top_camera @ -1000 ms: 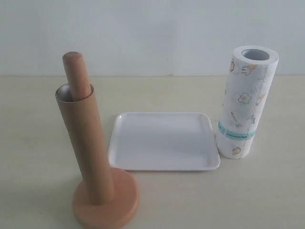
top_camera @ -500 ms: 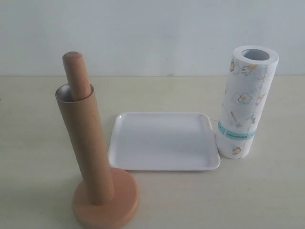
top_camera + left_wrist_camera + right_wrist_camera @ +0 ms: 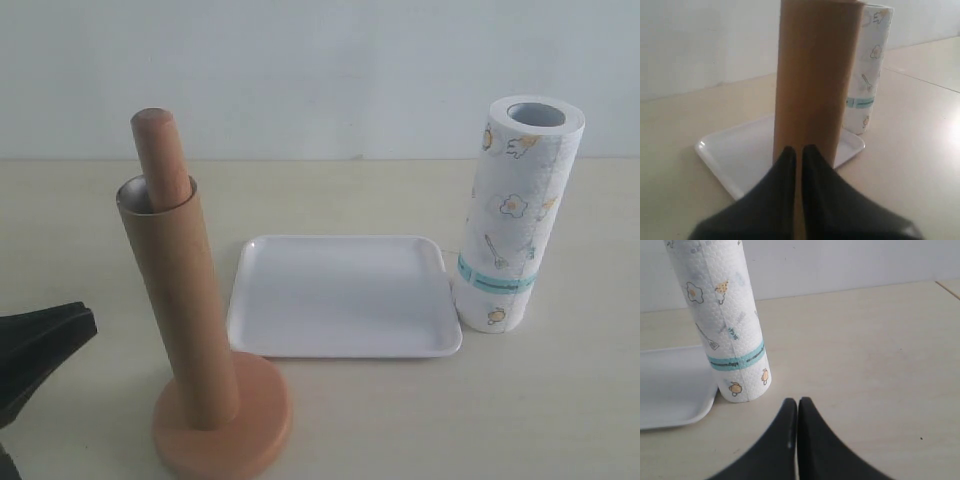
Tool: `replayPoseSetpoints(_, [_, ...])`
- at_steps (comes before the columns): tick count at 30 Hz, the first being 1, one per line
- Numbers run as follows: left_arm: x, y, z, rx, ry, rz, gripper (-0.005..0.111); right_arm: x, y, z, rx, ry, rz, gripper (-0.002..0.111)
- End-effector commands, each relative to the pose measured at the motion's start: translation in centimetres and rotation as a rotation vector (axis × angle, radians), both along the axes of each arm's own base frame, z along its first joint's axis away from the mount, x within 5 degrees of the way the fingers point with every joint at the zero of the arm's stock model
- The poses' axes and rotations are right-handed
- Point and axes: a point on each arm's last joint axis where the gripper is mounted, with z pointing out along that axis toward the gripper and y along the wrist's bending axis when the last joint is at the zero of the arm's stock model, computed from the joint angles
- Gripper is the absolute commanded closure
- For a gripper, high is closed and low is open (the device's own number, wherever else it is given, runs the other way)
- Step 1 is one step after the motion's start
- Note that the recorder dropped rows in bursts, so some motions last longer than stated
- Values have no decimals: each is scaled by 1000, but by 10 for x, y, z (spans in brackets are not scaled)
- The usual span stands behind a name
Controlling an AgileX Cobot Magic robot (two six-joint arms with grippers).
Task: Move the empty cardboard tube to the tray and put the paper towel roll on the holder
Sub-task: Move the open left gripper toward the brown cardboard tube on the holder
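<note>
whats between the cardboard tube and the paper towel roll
The white tray lies flat on the table between the cardboard tube and the paper towel roll. The exterior view shows this most plainly.

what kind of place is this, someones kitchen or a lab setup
Probably a staged test bench, not a home kitchen: a plain beige table against a blank white wall, with a few props set out, namely a holder, tray and paper towel roll.
</note>
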Motion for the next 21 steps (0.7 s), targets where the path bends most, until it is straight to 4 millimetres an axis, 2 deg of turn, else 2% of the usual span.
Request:
replayPoseSetpoints(1, [-2,-4,-2,-2,-15,-55,88,0,0,1,-3,-10,-3,108])
replayPoseSetpoints(2, [-2,-5,-2,-10,-26,-75,80,0,0,1,-3,-10,-3,108])
replayPoseSetpoints(3, [-2,-6,-1,-11,-40,-89,62,0,0,1,-3,-10,-3,108])
replayPoseSetpoints(4, [-2,-5,-1,-12,-37,-85,53,0,0,1,-3,-10,-3,108])
replayPoseSetpoints(5, [-1,-5,-2,-17,-30,-81,38,0,0,1,-3,-10,-3,108])
replayPoseSetpoints(7, [0,-6,-2,-31,-32,-89,29,0,0,1,-3,-10,-3,108])
replayPoseSetpoints(21, [20,-4,-20,1,54,-89,29,0,0,1,-1,-9,-3,108])
